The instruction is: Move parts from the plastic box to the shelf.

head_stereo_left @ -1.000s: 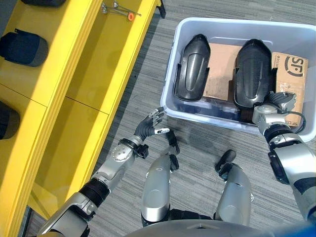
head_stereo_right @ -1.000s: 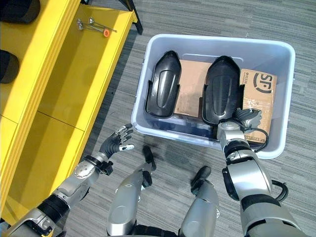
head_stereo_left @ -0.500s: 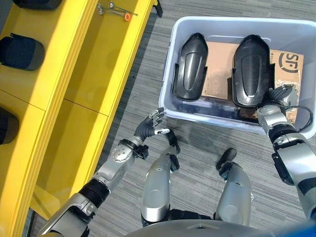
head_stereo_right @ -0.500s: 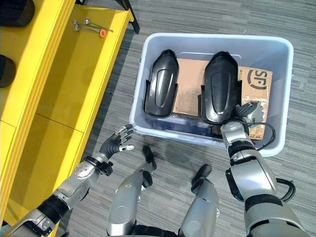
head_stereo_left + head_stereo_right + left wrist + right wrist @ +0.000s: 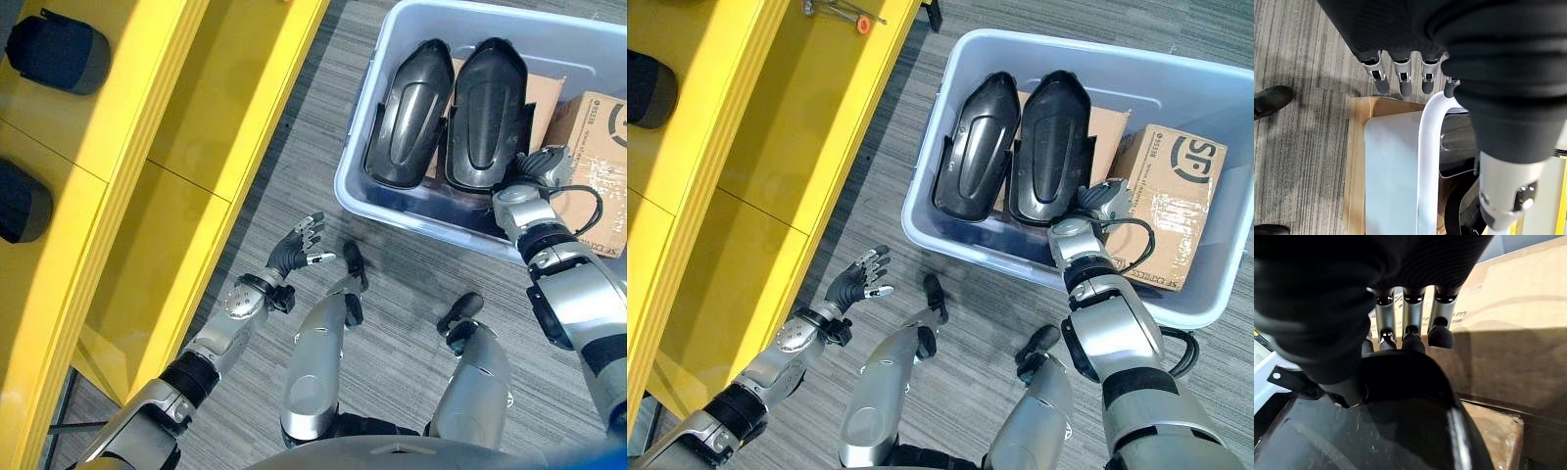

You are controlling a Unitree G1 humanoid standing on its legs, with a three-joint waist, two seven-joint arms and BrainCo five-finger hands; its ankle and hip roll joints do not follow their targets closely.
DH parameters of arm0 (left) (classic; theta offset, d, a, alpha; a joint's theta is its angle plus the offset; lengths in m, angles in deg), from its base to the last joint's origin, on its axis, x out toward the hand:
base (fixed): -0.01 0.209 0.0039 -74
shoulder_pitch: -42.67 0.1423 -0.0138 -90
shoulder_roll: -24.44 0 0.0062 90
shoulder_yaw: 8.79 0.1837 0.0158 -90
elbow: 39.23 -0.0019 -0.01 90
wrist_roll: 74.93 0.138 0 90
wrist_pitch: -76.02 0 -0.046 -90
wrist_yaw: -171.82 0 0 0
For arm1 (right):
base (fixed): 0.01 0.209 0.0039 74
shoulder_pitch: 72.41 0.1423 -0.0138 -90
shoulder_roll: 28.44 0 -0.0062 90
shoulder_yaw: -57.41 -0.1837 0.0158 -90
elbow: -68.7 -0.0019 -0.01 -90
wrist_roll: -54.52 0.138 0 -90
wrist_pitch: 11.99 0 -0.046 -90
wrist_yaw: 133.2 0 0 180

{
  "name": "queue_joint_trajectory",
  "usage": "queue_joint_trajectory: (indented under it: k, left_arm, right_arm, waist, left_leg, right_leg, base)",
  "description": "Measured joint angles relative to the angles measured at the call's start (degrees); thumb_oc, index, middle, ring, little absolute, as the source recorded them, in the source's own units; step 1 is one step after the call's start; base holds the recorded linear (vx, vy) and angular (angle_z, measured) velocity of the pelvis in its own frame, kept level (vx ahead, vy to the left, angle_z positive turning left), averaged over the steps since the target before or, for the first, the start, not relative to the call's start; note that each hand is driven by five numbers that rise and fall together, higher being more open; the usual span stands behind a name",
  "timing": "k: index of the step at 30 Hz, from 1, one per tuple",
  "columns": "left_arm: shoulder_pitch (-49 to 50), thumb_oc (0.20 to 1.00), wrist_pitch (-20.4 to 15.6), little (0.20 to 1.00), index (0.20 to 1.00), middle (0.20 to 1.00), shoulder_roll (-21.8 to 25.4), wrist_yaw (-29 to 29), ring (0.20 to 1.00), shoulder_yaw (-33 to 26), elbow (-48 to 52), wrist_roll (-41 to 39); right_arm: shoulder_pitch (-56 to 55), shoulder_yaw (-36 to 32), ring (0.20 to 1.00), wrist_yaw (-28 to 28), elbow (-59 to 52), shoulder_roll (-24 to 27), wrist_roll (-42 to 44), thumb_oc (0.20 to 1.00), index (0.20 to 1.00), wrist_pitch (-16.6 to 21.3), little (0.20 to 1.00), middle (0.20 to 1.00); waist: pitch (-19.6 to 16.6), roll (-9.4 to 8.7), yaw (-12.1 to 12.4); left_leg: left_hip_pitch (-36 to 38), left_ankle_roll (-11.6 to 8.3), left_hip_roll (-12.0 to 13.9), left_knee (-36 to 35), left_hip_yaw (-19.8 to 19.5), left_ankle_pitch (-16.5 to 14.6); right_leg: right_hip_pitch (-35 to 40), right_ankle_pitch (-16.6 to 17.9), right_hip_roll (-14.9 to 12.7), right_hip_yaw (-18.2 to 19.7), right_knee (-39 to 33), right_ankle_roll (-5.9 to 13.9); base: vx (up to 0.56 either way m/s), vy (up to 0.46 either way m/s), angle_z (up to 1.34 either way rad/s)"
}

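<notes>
Seen from the left eye: two black moulded parts (image 5: 409,116) (image 5: 487,103) lying side by side in the pale plastic box (image 5: 411,211), a cardboard carton (image 5: 600,157) beside them; right hand (image 5: 534,177) reaching over the near rim at the right-hand part's end; left hand (image 5: 295,253) raised above grey carpet (image 5: 294,147), fingers spread, holding nothing. From the right eye: yellow shelf (image 5: 745,157) alongside, small tools (image 5: 838,10) on it. At the left wrist: fingers (image 5: 1400,81) straight near the box rim. At the right wrist: fingers (image 5: 1411,330) curled over the part's edge, thumb hidden, so grasp could not be told.
</notes>
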Motion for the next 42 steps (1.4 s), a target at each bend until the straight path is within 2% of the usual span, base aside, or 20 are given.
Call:
queue_joint_trajectory:
  k: [5,6,7,8,29,35,37,42]
  left_arm:
    - [-0.2,1.0,0.0,1.0,1.0,1.0,-0.1,0.7,1.0,0.4,0.1,0.0]
    - [-0.3,1.0,0.0,1.0,1.0,1.0,-0.2,0.8,1.0,0.4,0.1,0.0]
    - [-0.3,1.0,0.0,1.0,1.0,1.0,-0.2,1.0,1.0,0.4,0.1,0.0]
    - [-0.3,1.0,0.0,1.0,1.0,1.0,-0.2,1.1,1.0,0.4,0.1,0.0]
    - [0.0,1.0,-0.7,1.0,1.0,1.0,-0.2,2.1,1.0,1.1,0.1,0.0]
    - [0.0,1.0,-1.2,1.0,1.0,1.0,0.0,2.3,1.0,0.9,0.2,0.0]
    - [0.1,1.0,-1.2,1.0,1.0,1.0,0.0,2.3,1.0,0.9,0.4,0.0]
    - [0.7,1.0,-1.2,1.0,1.0,1.0,0.1,2.4,1.0,1.0,2.6,-0.1]
  right_arm:
    - [0.7,0.0,0.2,1.9,0.0,-0.1,1.9,0.2,0.2,-0.5,0.2,0.2]
    - [0.7,0.0,0.294,2.2,0.0,0.0,2.2,0.294,0.294,-0.6,0.294,0.294]
    - [0.7,-0.1,0.507,2.5,0.0,0.0,2.2,0.507,0.507,-0.9,0.507,0.507]
    - [0.7,0.0,1.0,2.8,0.0,0.0,2.2,1.0,1.0,-1.1,1.0,1.0]
    - [0.7,4.1,1.0,3.2,-1.0,0.0,-2.4,1.0,1.0,-1.5,1.0,1.0]
    - [0.7,3.3,1.0,5.4,-3.2,0.1,-3.1,1.0,1.0,2.5,1.0,1.0]
    - [0.8,1.2,1.0,8.9,-9.4,0.1,-8.6,1.0,1.0,7.5,1.0,1.0]
    - [2.9,-0.1,1.0,12.4,-18.9,0.3,-15.5,1.0,1.0,13.0,1.0,1.0]
  waist:
    - [0.0,0.02,0.1]
    - [0.0,0.02,0.3]
    - [0.0,0.02,0.3]
    - [0.0,0.02,0.3]
    - [0.0,0.07,0.0]
    - [0.0,0.07,-0.2]
    - [0.0,0.07,-0.2]
    - [0.0,0.07,-0.3]
  left_leg:
    - [-2.0,0.17,0.0,0.3,-0.4,0.2]
    - [-2.4,0.21,0.0,0.4,-0.4,0.2]
    - [-2.9,0.2,0.0,0.8,-0.6,0.2]
    - [-3.2,0.18,0.1,1.0,-0.8,0.1]
    - [-3.9,-0.09,1.1,0.9,-1.3,0.5]
    - [-3.7,-0.06,1.2,1.0,-1.2,0.5]
    - [-3.3,-0.04,1.2,1.1,-1.1,0.6]
    - [-1.6,-0.05,1.2,0.9,-0.7,0.5]
  right_leg:
    - [-1.4,0.0,-0.4,-0.6,0.5,0.01]
    - [-1.7,0.0,-0.4,-0.6,0.5,0.01]
    - [-2.0,0.0,-0.4,-0.7,0.6,0.01]
    - [-2.1,0.0,-0.4,-0.9,0.6,-0.01]
    - [-2.5,-0.2,0.5,-1.4,0.3,-0.4]
    - [-2.4,-0.2,0.5,-1.3,0.4,-0.47]
    - [-2.1,-0.1,0.5,-1.2,0.5,-0.47]
    - [-0.8,-0.1,0.5,-1.1,0.4,-0.47]
  base:
    - [0.0,0.038,0.06]
    - [0.0,0.016,0.04]
    - [0.0,0.012,0.04]
    - [-0.01,0.01,0.05]
    - [0.0,-0.001,0.0]
    - [0.0,0.0,0.0]
    - [0.0,0.0,0.0]
    - [0.01,0.005,-0.01]
